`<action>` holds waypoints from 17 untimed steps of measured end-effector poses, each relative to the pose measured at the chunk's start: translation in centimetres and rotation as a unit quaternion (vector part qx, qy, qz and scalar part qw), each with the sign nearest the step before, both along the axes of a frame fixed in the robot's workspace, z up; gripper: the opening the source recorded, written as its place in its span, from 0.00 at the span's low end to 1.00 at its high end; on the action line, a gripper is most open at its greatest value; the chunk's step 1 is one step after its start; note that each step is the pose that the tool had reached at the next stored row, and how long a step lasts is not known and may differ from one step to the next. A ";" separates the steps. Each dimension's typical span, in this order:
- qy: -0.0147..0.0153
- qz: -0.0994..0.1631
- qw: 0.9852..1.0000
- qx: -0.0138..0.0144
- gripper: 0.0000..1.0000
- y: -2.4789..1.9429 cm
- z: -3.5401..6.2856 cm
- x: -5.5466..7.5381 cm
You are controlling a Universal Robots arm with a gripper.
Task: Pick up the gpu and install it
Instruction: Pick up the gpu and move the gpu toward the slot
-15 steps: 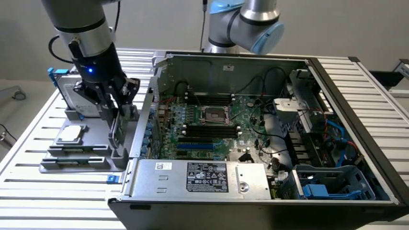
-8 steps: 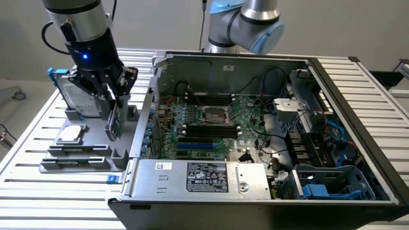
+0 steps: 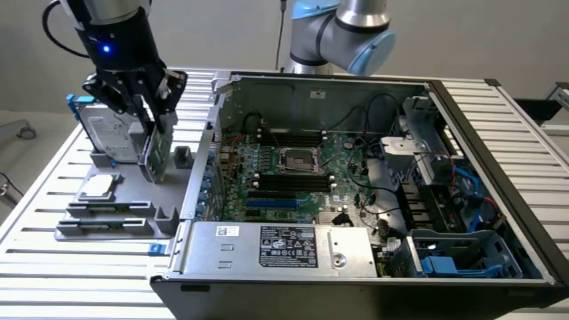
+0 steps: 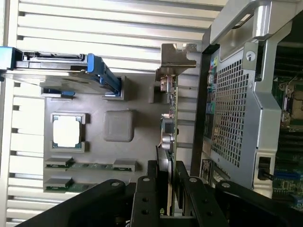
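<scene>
A black robot hand [image 3: 145,121] reaches straight down and is closed on the upper edge of the gpu [image 3: 158,157], one finger [image 4: 147,189] pressed to each flat face. The thin card hangs on edge directly under the hand, its lower edge lifted out of a grey parts holder [image 3: 167,215]. The fingers keep it upright, with the top edge pinched between them. The card's silver end bracket [image 4: 177,59] sticks out at the end far from the hand.

Just beside the hand, on the side away from the computer, a hard drive [image 3: 111,137] in a blue frame stands upright in the same holder. Lower down lie a square processor chip [image 3: 98,187] and two memory sticks [image 3: 102,225].

On the hand's other side, close by, an open computer case [image 3: 498,133] lies on the slatted metal desk [image 3: 44,187]. Its motherboard [image 3: 294,170] faces up, so the slots can be reached from above. The card looks gripped and already lifted.
</scene>
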State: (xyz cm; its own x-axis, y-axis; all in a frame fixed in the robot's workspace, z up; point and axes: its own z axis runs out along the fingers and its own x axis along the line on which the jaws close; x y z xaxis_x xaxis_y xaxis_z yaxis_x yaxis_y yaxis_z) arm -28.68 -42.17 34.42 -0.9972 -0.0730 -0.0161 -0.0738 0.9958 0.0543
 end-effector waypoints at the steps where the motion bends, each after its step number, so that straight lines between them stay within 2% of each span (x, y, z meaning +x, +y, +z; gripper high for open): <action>1: 0.000 0.000 1.000 0.000 0.26 0.00 0.45 0.0; 6: 0.000 0.000 1.000 0.000 0.26 0.00 2.71 0.3; 14: 0.002 0.000 1.000 0.000 0.26 0.00 6.38 3.9; 17: 0.004 0.000 1.000 0.000 0.26 0.00 7.70 5.2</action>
State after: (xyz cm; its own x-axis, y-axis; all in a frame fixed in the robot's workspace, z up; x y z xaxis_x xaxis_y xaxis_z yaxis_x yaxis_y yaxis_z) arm -23.43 -42.18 42.12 -0.9973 -0.0730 -0.0084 -0.0734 0.9958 0.0553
